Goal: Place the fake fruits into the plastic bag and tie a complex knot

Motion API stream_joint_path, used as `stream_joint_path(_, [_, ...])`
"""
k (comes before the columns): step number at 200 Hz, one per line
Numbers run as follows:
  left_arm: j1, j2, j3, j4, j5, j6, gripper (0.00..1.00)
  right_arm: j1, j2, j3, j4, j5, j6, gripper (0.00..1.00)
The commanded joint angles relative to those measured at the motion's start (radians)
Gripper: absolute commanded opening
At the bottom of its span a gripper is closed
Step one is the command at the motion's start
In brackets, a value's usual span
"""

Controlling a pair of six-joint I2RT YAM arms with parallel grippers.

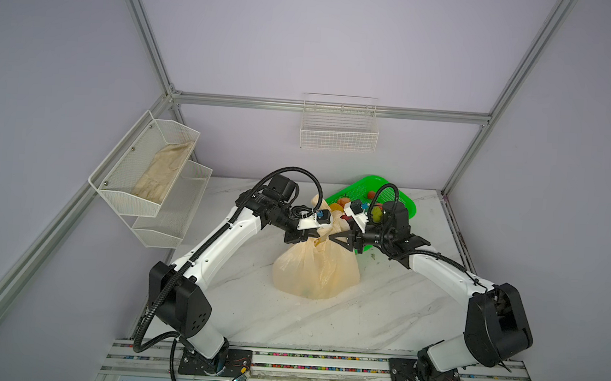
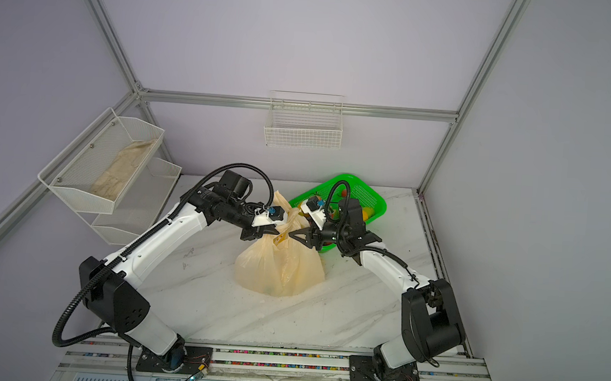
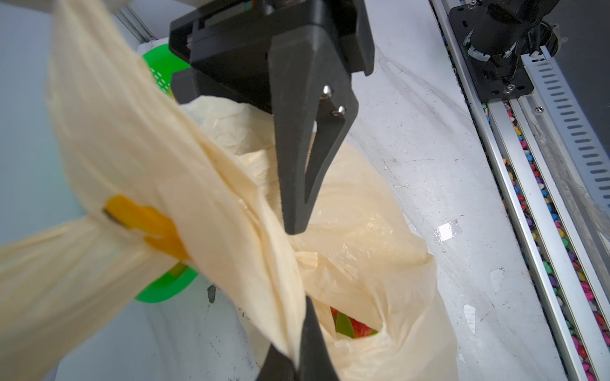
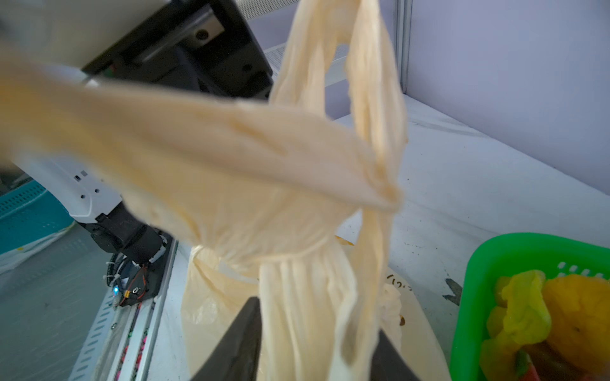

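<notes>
The cream plastic bag stands mid-table, bulging. Red and green fake fruits show through its mouth. More fruits, yellow and orange, lie in the green basket. My left gripper is shut on one handle strip. The right gripper stands open, and the other handle strip hangs loose between its fingers. At the bag's neck the handles wind round each other in a loose knot.
The green basket sits just behind the right gripper. A white mesh shelf holding a pale cloth hangs on the left wall. A wire basket hangs on the back wall. The arm rail runs along the table's front.
</notes>
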Motion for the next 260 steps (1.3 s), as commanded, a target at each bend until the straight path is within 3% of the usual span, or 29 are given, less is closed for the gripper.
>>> stream_joint_path(1, [0.006, -0.009, 0.090, -0.010, 0.002, 0.028, 0.00, -0.004, -0.013, 0.004, 0.026, -0.041, -0.027, 0.56])
stream_joint_path(46, [0.004, -0.006, 0.084, -0.010, -0.006, 0.031, 0.00, -0.004, -0.004, 0.005, 0.063, -0.017, -0.021, 0.72])
stream_joint_path(87, [0.005, -0.018, 0.083, -0.008, -0.008, 0.031, 0.00, -0.003, 0.002, 0.019, 0.069, 0.100, -0.028, 0.89])
stream_joint_path(110, [0.004, -0.026, 0.071, 0.000, -0.010, 0.031, 0.00, -0.004, 0.006, 0.023, 0.089, 0.064, -0.031, 0.97])
stream_joint_path(163, [0.004, -0.028, 0.067, 0.008, -0.019, 0.031, 0.00, -0.004, 0.013, 0.031, 0.130, -0.076, -0.023, 0.97])
stream_joint_path(260, [0.005, -0.020, 0.060, 0.014, -0.026, 0.028, 0.00, 0.018, 0.104, 0.104, 0.220, -0.172, 0.028, 0.96])
